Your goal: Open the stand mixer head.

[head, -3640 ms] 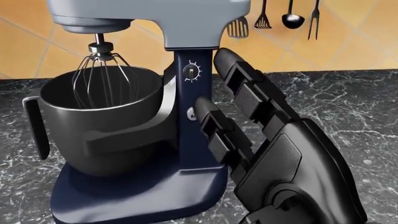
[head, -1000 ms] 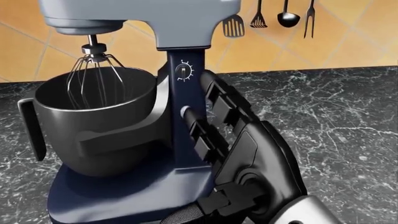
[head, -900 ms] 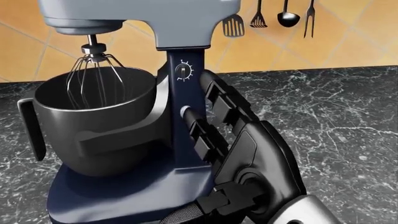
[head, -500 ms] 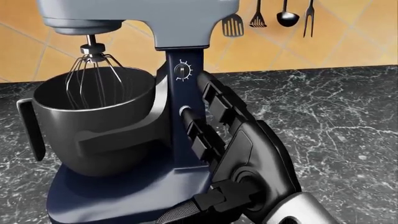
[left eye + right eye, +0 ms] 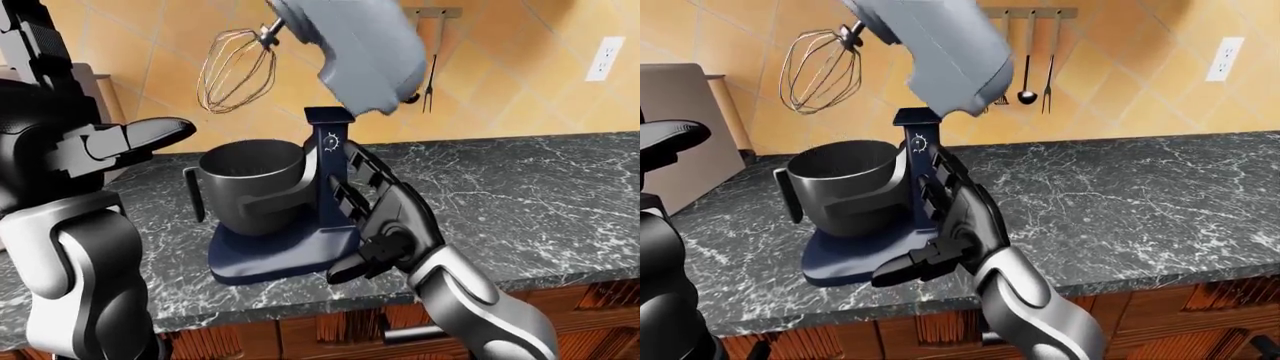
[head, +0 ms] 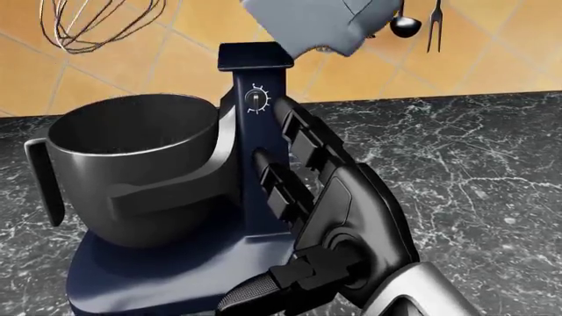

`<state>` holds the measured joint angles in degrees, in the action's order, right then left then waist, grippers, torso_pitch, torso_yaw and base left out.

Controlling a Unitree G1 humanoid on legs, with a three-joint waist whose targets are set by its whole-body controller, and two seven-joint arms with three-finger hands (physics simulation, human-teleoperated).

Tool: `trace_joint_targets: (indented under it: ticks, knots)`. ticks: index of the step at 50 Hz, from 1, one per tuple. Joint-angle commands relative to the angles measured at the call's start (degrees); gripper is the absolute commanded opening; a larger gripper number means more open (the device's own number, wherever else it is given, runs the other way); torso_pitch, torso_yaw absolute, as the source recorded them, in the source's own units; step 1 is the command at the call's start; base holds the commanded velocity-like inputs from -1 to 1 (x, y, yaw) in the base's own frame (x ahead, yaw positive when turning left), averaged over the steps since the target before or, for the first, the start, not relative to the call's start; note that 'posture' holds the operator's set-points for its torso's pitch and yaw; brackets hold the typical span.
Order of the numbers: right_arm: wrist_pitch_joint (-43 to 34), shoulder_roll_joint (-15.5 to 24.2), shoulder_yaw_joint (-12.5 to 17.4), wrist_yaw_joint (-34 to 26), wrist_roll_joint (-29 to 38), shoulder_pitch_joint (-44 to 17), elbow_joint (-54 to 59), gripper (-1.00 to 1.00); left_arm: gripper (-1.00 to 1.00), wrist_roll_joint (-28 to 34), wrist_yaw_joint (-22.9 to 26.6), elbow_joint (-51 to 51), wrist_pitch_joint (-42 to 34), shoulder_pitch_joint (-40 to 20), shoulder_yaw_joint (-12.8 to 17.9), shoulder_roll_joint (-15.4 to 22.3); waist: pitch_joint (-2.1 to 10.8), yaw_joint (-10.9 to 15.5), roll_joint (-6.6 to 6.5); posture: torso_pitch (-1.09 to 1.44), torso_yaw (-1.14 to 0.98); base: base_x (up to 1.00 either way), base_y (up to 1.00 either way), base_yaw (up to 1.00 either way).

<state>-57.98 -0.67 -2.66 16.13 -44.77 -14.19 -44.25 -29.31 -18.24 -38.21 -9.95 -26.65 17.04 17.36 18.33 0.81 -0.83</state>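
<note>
The black marble counter (image 5: 1140,202) was seen spanning the eye views, with tan tiled wall behind. The stand mixer (image 5: 300,187) was set on it near the centre of the left-eye view. Its grey head (image 5: 935,52) was found tilted up and away from the bowl, the wire whisk (image 5: 820,67) hanging in the air at 11 o'clock, well clear of the rim. The task was judged essentially complete.

The head was judged heavy and rigid, hinged at the top of the navy column (image 6: 255,118); the smooth housing was judged likely to be slippery, so any further lift would best be taken from beneath the nose end, near the whisk shaft. The whisk wires were judged thin and bendable and not to be gripped. The dark metal bowl (image 6: 132,164) was seated in the cradle arms on the navy base (image 5: 270,251).

The right hand (image 6: 308,197) was laid against the 3 o'clock side of the column, fingers (image 6: 298,141) extended and spread, thumb splayed low; nothing was held in it. The left hand (image 5: 120,139) was raised at 9 o'clock in the left-eye view, well apart from the mixer, fingers unfolded, nothing held.

Hanging utensils (image 5: 1025,67) were noted on a wall rail at 12 o'clock, just behind the raised head, and an outlet (image 5: 1217,58) at 2 o'clock. A brown board (image 5: 685,127) was leaned at 9 o'clock. No obstruction to the head was observed.
</note>
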Motion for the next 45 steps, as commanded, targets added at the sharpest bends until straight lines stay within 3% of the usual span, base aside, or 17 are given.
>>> trace_joint_targets:
  ticks: [1, 15, 21, 28, 36, 45]
  knots:
    - [1.5, 0.0, 0.6, -0.1, 0.4, -1.2, -0.9, 1.00, 1.00, 0.0, 0.2, -0.5, 0.5, -1.4, 0.1, 0.5, -0.11, 0.0, -0.31, -0.46, 0.00, 0.00, 0.00, 0.00]
    - [1.4, -0.2, 0.9, -0.6, 0.8, -0.2, -1.6, 1.00, 1.00, 0.4, 0.4, -0.7, 0.6, -1.0, -0.2, 0.2, -0.09, 0.1, -0.24, -0.46, 0.00, 0.00, 0.00, 0.00]
    - [-0.7, -0.1, 2.6, 2.7, -3.2, -0.4, -4.5, 1.00, 1.00, 0.4, 0.5, -0.6, 0.6, -1.1, -0.3, 0.1, -0.11, 0.3, -0.17, -0.46, 0.00, 0.00, 0.00, 0.00]
    - [-1.8, 1.3, 5.2, 10.9, -13.2, -3.0, -8.0, 1.00, 1.00, 0.5, 0.5, -0.6, 0.4, -1.3, -0.4, 0.0, -0.09, 0.2, -0.11, -0.46, 0.00, 0.00, 0.00, 0.00]
    - [4.8, 3.7, 5.3, 17.0, -21.3, -2.9, -9.9, 1.00, 1.00, 0.5, 0.5, -0.6, 0.5, -1.4, -0.4, 0.0, -0.12, 0.1, 0.01, -0.46, 0.00, 0.00, 0.00, 0.00]
    - [14.1, 6.6, 5.7, 20.5, -25.0, -5.7, -9.4, 1.00, 1.00, 0.6, 0.6, -0.5, 0.5, -1.3, -0.5, -0.1, -0.24, -0.1, 0.03, -0.46, 0.00, 0.00, 0.00, 0.00]
